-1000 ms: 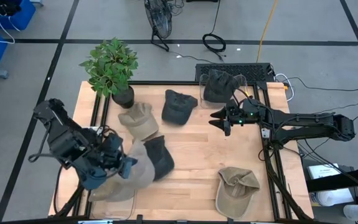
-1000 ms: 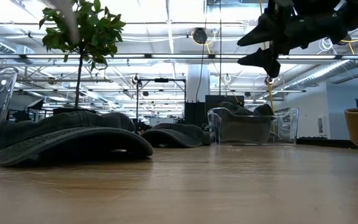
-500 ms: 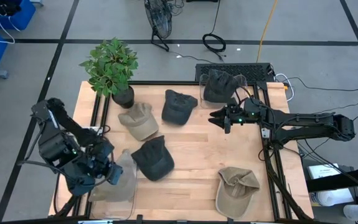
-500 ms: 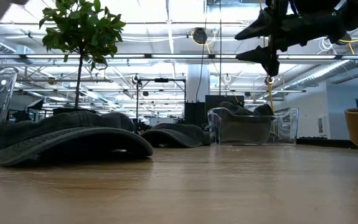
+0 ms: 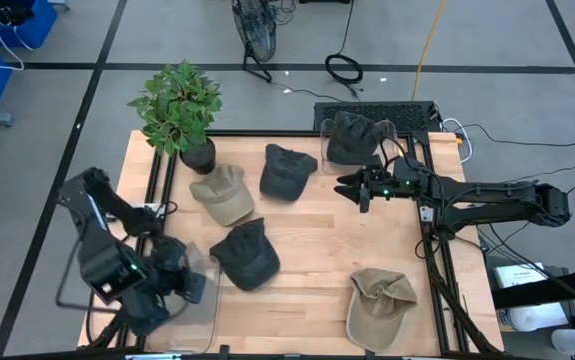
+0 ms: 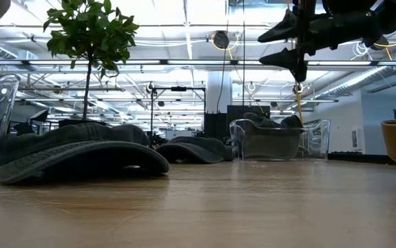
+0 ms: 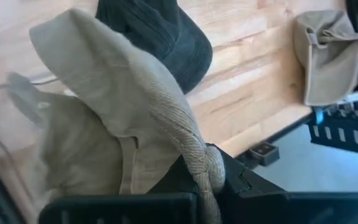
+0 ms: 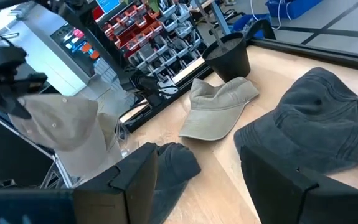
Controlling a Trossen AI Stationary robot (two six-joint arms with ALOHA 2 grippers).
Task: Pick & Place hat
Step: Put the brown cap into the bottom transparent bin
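Note:
My left gripper (image 5: pixel 187 285) sits at the table's near left corner, over a clear bin (image 5: pixel 199 305), and is shut on a tan hat (image 7: pixel 122 106). That hat also shows in the right wrist view (image 8: pixel 66 127), raised beside the bin. My right gripper (image 5: pixel 351 187) hovers open above the table's far right part, next to a dark hat (image 5: pixel 287 170) lying flat; its fingers frame bare wood (image 8: pixel 203 186). A second tan hat (image 5: pixel 222 193), a second dark hat (image 5: pixel 245 253) and a third tan hat (image 5: pixel 380 305) lie on the wood. My left gripper pinches a bunched fold of the tan hat's cloth (image 7: pixel 205 163) between its two fingers. The hat spreads away from the fingers, clear of the table. Its far part (image 7: pixel 73 155) shows blurred above the bin.
A potted plant (image 5: pixel 179 110) stands at the far left corner. Another clear bin (image 5: pixel 357 140) at the far edge holds a dark hat. Black frame rails run along the table's left and right sides. Bare wood lies between the hats in the middle.
My left gripper has carried the tan hat from beside the middle dark hat toward the near left corner, over the clear bin. The hat came off the dark hat, which now lies uncovered. My right gripper stayed almost still.

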